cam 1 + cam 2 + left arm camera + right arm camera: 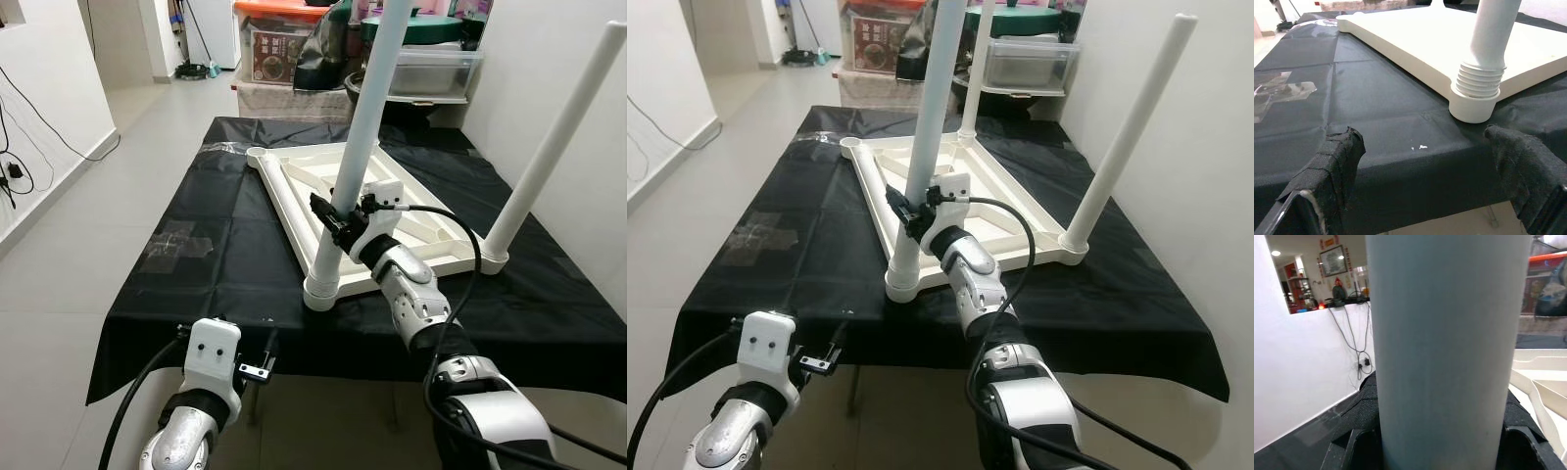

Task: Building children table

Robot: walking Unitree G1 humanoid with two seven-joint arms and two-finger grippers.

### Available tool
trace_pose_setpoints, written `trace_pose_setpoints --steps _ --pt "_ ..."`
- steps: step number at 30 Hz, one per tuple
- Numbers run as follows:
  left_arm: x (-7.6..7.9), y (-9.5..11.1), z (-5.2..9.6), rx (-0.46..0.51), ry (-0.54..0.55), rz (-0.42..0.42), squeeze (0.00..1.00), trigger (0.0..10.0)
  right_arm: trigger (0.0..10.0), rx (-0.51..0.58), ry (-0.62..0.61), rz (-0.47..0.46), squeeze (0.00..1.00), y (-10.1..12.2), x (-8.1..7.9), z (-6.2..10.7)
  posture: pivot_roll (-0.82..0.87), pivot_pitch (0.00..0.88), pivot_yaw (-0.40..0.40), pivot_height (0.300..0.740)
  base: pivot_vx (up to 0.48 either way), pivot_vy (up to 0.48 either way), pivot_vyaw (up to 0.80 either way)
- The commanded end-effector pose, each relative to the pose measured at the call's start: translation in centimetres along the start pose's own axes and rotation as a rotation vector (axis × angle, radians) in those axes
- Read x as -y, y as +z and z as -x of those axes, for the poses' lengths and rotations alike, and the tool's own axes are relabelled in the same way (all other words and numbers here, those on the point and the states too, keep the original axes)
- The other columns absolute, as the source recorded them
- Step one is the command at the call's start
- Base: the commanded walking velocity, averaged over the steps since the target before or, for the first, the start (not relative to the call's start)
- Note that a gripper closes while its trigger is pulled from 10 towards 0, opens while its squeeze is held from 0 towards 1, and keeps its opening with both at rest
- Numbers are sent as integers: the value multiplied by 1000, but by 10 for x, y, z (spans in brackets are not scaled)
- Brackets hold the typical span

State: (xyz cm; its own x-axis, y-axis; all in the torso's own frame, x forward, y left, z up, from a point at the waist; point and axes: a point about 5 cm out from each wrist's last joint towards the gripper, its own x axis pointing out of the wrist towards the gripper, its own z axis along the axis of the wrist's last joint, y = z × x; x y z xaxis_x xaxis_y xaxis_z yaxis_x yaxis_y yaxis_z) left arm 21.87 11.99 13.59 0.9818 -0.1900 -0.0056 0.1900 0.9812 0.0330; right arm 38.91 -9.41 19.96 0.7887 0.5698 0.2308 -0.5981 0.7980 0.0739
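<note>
- At the centre of the left eye view, a white children's tabletop lies upside down on a worktop covered with black cloth.
- One white leg stands upright in the socket at the tabletop's near corner, close to the worktop's front edge.
- Right hand is clamped on this leg well above the socket; in the right wrist view the leg sits between the two black fingers.
- Another leg stands tilted at the right corner of the tabletop, near the right edge of the cloth and close to the white wall.
- A third leg rises at the far corner, seen in the right eye view.
- The far-left corner socket holds no leg.
- Left hand hangs at the lower left, in front of the front edge of the worktop, a little above the height of its top; its padded fingers stand well apart with nothing between them, and its wrist view looks along the cloth to the threaded base of the near leg.
- Clear tape is stuck on the cloth at the left, with bare cloth around it.
- Left of the worktop lies open tiled floor, running back to storage boxes at the top of the frame.
</note>
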Motion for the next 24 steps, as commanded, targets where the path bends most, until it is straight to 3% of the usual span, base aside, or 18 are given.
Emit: trace_pose_setpoints --steps 1,11,13,24 --pt "2 0 3 -10 -3 -11 0 10000 0 -113 87 -3 0 -18 -4 4 108 100 -95 740 0 0 0" --pt "4 3 6 -10 -5 -11 0 10000 0 -171 247 3 0 -16 -6 3 112 120 -106 740 0 0 0" --pt "4 5 6 -9 -5 -10 0 10000 0 -203 345 -15 0 -16 -9 3 114 130 -109 740 0 0 0" --pt "4 7 5 -7 -8 -12 0 10000 0 -221 405 -38 0 -18 -3 12 113 136 -102 740 0 0 0"
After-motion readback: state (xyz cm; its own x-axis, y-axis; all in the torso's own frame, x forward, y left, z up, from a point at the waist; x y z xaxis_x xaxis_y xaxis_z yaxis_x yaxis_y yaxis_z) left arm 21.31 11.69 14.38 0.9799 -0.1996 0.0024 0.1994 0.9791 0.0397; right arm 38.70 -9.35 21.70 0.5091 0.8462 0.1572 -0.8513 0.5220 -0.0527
